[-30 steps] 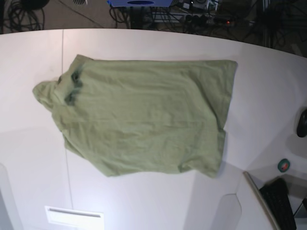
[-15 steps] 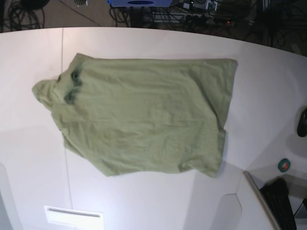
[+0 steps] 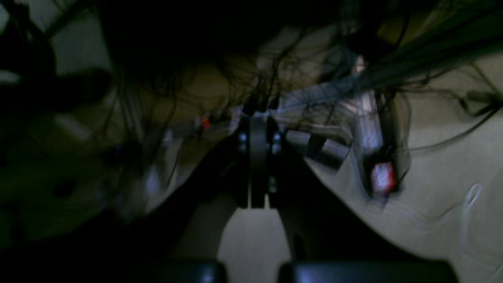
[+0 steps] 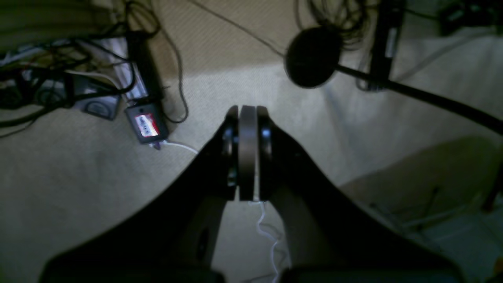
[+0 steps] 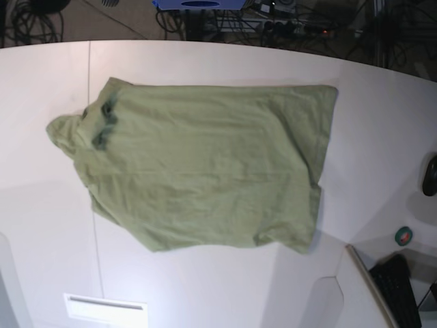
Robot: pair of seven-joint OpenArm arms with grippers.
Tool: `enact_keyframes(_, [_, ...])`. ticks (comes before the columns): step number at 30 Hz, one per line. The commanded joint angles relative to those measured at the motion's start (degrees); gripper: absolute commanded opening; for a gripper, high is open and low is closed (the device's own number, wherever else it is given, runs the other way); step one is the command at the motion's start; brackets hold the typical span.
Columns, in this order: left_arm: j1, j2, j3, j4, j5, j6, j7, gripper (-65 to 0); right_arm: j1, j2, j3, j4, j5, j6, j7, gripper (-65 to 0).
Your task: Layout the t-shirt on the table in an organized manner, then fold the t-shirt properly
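Base view shows the t-shirt (image 5: 198, 164) lying flat on the white desk (image 5: 369, 123), collar end toward the picture's left and hem toward its right, with one sleeve bunched at the left edge. A thin dark seam line (image 5: 89, 75) runs across the desk and passes under the shirt. Neither arm appears here. At the right edge sit a black keyboard (image 5: 399, 290) and a small green-and-red round object (image 5: 404, 236); beyond the far rim, dark floor with cables (image 5: 34, 20).

Left wrist view, dim and blurred, shows none of the shirt or desk. The left end effector (image 3: 257, 157) has its jaws pressed together with nothing between them, over pale carpet and a tangle of wires (image 3: 298, 67), with a small red-labelled box (image 3: 383, 177) nearby.

Right wrist view is sharper. The right end effector (image 4: 247, 153) is likewise pressed together and empty, above beige carpet (image 4: 78, 188). A power adapter with a red-white label (image 4: 146, 125), a white cord (image 4: 267, 228) and a dark round base (image 4: 312, 57) lie on the floor.
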Motion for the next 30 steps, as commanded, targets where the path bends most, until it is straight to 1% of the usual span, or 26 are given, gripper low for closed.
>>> enact_keyframes(1, [2.6,-1.46,-0.16,3.99,-2.43,0.07,-1.84,-65.0,-2.14,-0.53,0.86,3.42,0.23,0.29,-0.4,-65.0])
enact_keyframes(3, [7.52,-3.57,-0.16,12.96,-9.46,0.07,-1.49,-65.0,-3.55,-0.8,2.53,10.1,0.23,0.38,-3.83,-65.0])
enact_keyframes(6, [12.27,-7.26,-0.16,25.53,-20.01,0.07,-1.4,-65.0,-3.46,-0.97,5.87,21.0,0.32,0.38,-8.4,-65.0])
enact_keyframes(8, [14.21,-9.9,-0.16,32.48,-25.9,0.25,-1.4,-65.0,-2.76,-1.15,7.72,28.56,2.96,0.38,-11.65,-65.0])
enact_keyframes(11, [15.26,-12.1,-0.16,39.33,-31.35,0.25,-1.31,-65.0,-0.74,-0.62,9.21,38.23,9.72,0.47,-17.63,-65.0])
enact_keyframes(13, [14.82,-12.89,-0.16,41.18,-33.11,0.25,-1.31,-65.0,2.43,0.44,9.04,43.07,12.63,0.47,-22.64,-65.0])
enact_keyframes(14, [13.59,-12.89,-0.08,41.62,-33.72,0.25,-1.31,-53.0,4.63,0.7,8.95,43.95,13.42,0.47,-25.1,-56.6])
enact_keyframes(16, [11.57,-12.54,-0.16,41.62,-35.04,0.25,0.8,-28.3,10.6,0.88,8.86,43.68,14.38,0.65,-28.79,-34.5])
enact_keyframes(17, [10.42,-12.54,-0.25,41.44,-36.01,0.25,2.91,-18.8,13.07,0.88,8.86,43.33,14.38,1.26,-30.9,-27.2])
enact_keyframes(18, [9.02,-12.72,-0.25,41.44,-37.15,0.25,5.45,-11.0,15.35,0.88,8.86,42.8,14.38,3.02,-33.28,-24.0])
enact_keyframes(19, [7.61,-12.72,-0.25,41.44,-38.56,0.07,8.18,-5.8,17.64,0.88,8.95,42.45,14.47,5.39,-35.39,-24.2])
enact_keyframes(20, [6.21,-12.63,-0.25,41.44,-40.32,0.07,11.52,-3.3,20.19,0.7,9.39,42.28,14.47,7.85,-37.32,-25.4])
enact_keyframes(22, [3.13,-12.54,-0.25,41.35,-44.18,-0.01,16.97,-5.6,24.14,0.44,9.57,42.1,14.12,10.23,-41.36,-26.4])
enact_keyframes(23, [1.55,-12.54,-0.25,41.35,-46.29,-0.01,20.14,-7.9,25.64,0.44,9.13,42.01,14.12,10.23,-43.65,-26.4])
enact_keyframes(25, [-0.83,-12.54,-0.25,40.48,-50.51,-0.01,24.18,-13.5,27.75,-0.18,8.95,42.01,14.21,10.23,-47.08,-26.6])
enact_keyframes(26, [-1.97,-12.63,-0.25,39.77,-52.36,-0.01,25.5,-16.3,28.8,-1.06,8.95,42.01,14.12,10.23,-48.05,-26.6])
enact_keyframes(28, [-3.73,-12.63,-0.25,38.19,-54.21,-0.01,27.43,-20.1,29.33,-1.59,9.21,42.01,14.12,10.14,-48.22,-26.6])
enact_keyframes(30, [-4.96,-12.45,-0.25,37.05,-54.29,0.16,29.54,-21.7,29.33,-1.59,9.04,41.92,14.12,10.14,-48.22,-26.4])
